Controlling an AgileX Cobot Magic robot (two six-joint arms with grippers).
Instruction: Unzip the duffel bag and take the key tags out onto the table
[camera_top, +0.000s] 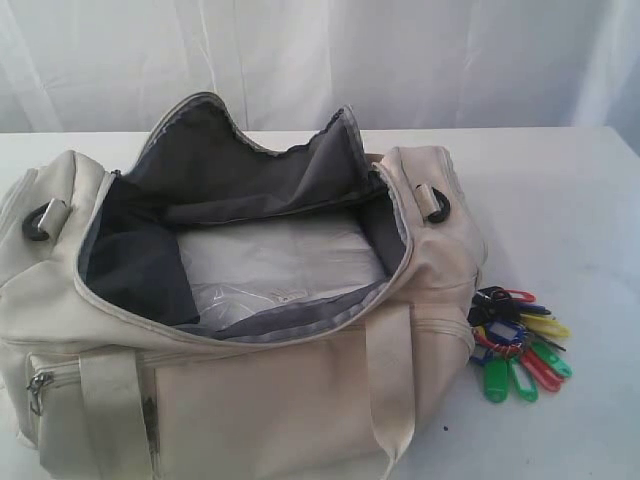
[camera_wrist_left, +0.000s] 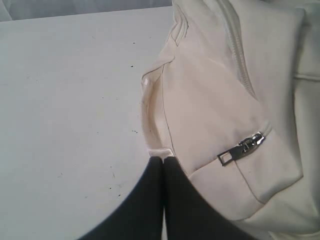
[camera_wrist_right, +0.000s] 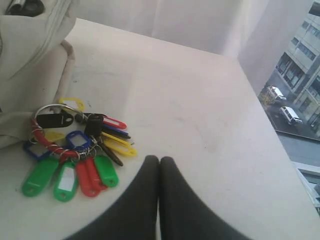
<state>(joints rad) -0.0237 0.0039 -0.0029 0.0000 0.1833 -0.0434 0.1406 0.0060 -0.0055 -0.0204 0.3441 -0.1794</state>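
Bag (camera_top: 250, 400): cream duffel, unzipped wide, dark lining (camera_top: 230, 170) showing, on white table (camera_top: 560, 200) | Tags (camera_top: 515, 350): coloured bunch on table, just beside bag's end | Left gripper (camera_wrist_left: 162, 160): pressed together, empty, by bag's edge, near zip pull (camera_wrist_left: 242, 148) | Right gripper (camera_wrist_right: 159, 159): pressed together, empty, near tags

duffel bag (camera_top: 260, 400): soft cream cloth, matt
zipper pull (camera_wrist_left: 241, 148): shiny metal
key tags (camera_wrist_right: 75, 160): bright smooth plastic
table (camera_top: 570, 210): smooth white
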